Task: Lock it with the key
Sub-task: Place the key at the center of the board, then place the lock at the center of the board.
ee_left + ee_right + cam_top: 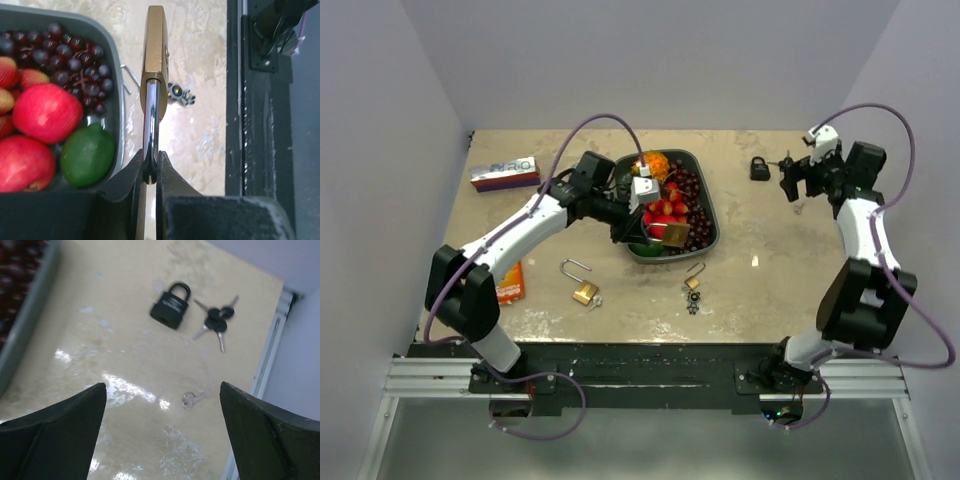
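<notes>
Left claw (150, 170) clamps the weighty brass padlock (154, 50) by its slick shackle (151, 125); released right claw (162, 390) should pinch the thin key (192, 399) by its head.

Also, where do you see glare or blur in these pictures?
Right wrist view: white glare on the table beside the small silver key, and the black padlock looks soft. Left wrist view: a bright streak runs along the shackle of the brass padlock. Top view: even light, faint shadows.
</notes>
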Controlling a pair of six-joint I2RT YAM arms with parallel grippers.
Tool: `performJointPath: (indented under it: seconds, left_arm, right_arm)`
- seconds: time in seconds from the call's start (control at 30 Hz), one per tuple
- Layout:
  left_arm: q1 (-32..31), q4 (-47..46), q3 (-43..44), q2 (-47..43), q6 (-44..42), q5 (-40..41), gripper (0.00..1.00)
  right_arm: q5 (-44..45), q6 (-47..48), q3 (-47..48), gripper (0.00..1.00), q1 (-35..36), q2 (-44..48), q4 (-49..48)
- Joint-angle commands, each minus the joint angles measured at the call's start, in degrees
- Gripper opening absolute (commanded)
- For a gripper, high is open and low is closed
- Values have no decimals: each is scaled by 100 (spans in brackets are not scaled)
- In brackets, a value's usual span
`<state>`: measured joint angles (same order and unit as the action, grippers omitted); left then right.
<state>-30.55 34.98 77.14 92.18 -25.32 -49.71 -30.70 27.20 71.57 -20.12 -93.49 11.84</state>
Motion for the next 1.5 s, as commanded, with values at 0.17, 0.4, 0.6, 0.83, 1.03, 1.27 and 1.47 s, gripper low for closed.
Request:
performJointPath:
  seconds: [0.17,0.4,0.6,0.83,1.03,1.27,1.47]
  left_arm:
    - [-356,-79,1180,687,1853,-846,0]
    - [-531,-369,1136,678,2488,-891,0]
    - [-654,-519,1031,626,2848,-1031,0]
    - [-663,-800,873,556,3173,-1251,0]
    - [-672,-949,767,503,3314,-1374,0]
    - [-681,-1125,714,511,3446,-1489,0]
    - [-663,-1195,749,590,3508,-1541,0]
  right_arm:
    - [-1306,2825,-1354,99,1851,2905,1901]
    - [-1238,2922,-1883,99,3118,4225,1990]
    - [-1070,3098,-1919,99,3883,4182,1885]
    - [-517,2914,-2015,99,4560,3918,1542]
    - [46,2853,-2366,89,4728,3979,936]
    - [336,2659,-2534,73,4745,4041,408]
    - [398,2343,-2516,20,4745,4111,170]
